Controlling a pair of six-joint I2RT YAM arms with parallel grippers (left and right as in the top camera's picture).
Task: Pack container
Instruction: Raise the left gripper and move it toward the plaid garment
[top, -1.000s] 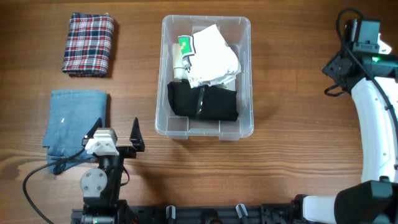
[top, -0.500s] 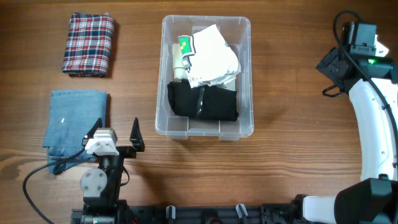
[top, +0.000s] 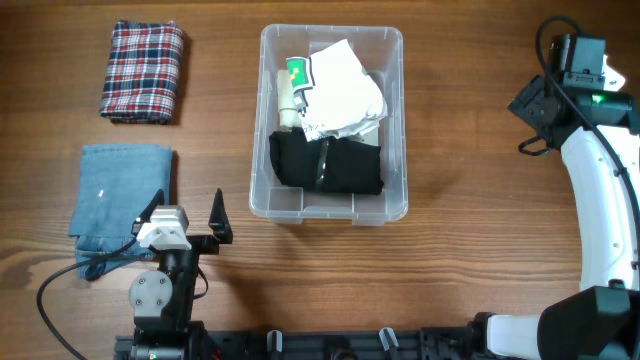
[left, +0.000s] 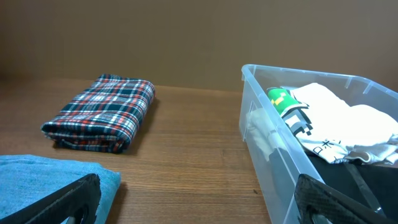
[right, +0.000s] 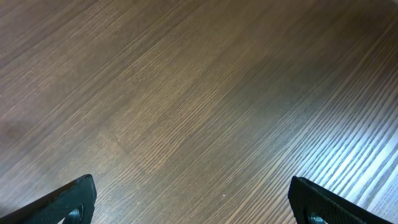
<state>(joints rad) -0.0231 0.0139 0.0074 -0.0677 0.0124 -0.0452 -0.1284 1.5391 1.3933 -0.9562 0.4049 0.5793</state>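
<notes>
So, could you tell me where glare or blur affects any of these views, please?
Overhead: evenly lit and sharp, no strong glare on the container. Left wrist: the plaid cloth is crisp, but the near fingertips are dark and blurred. Right wrist: bluish-white glare streaks the table at lower right.

Robot lab — wooden table, arm mounting rail

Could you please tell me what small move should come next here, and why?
Probably move the left gripper over the blue cloth just beside it: its jaws are open and empty, and that cloth and the plaid cloth lie outside the container.
</notes>
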